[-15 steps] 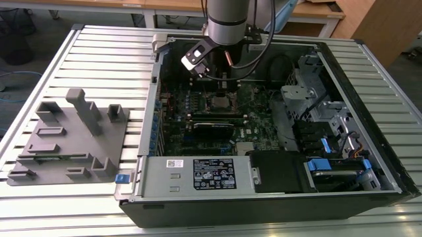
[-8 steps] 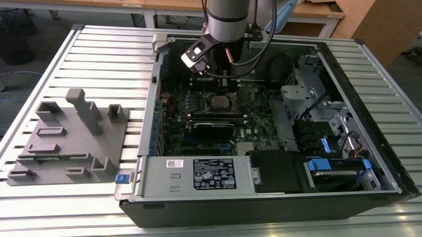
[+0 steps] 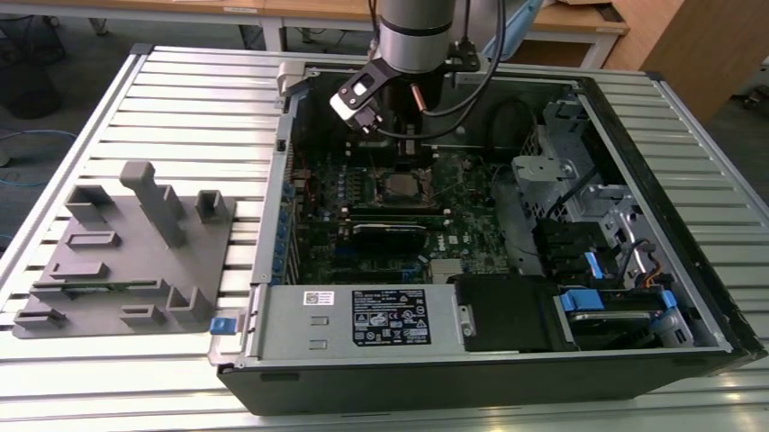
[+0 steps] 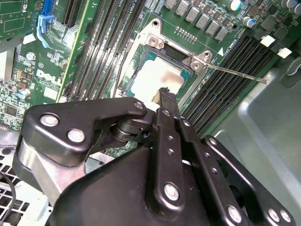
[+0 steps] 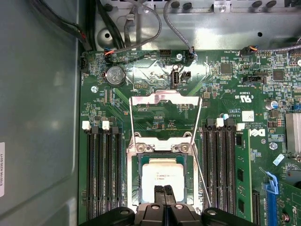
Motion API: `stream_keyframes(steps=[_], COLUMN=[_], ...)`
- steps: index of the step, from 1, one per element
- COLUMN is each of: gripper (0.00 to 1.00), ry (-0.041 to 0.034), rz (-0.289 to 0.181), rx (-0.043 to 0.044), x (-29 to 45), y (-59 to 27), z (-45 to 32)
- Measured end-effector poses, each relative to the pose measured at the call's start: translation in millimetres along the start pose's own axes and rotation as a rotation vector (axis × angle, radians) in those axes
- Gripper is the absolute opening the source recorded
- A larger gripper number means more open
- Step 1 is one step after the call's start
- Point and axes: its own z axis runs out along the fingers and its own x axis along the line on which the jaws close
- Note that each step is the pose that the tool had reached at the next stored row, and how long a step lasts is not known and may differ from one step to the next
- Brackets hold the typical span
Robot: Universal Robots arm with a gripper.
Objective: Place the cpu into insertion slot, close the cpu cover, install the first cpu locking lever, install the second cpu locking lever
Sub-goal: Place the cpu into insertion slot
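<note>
The black computer case (image 3: 505, 382) is lying open on the slatted table (image 3: 193, 117). Inside it the green motherboard (image 5: 225, 94) is facing up, glossy and crowded with small parts. The gripper (image 5: 164, 194), a matte black linkage of flat bars and bright rivets, is reaching down over the socket. Its two slim fingers are drawn together with nothing between them, and I cannot tell whether the tips are touching the chip. The cpu cover (image 5: 141, 100), a thin stamped frame of bright steel with a big square cut-out, is standing swung back from its hinge, with the board showing through the hole. The insertion slot (image 5: 137, 181) is showing as a dark square frame. The cpu (image 5: 162, 174) is sitting flat inside it, its silvery top smooth and catching the light. Two thin wire levers (image 5: 201, 155) are angling up, one on each side, and look unlatched. I judge that seating is the step in hand, with the cover not yet down. It is going well only if the chip is lying level and square in its frame under the lightest touch, since socket pins bend easily.
</note>
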Motion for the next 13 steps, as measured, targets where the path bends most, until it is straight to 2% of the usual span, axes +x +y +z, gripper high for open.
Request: stream_keyframes(steps=[3, 7, 13], gripper=[0.11, 0.11, 0.11], ry=[0.0000, 0.0023, 0.0028], rz=[0.000, 0.000, 0.000], rx=[0.0006, 0.0054, 0.0055], x=[0.0, 0.0, 0.0], y=[0.0, 0.0, 0.0], z=[0.0, 0.1, 0.1])
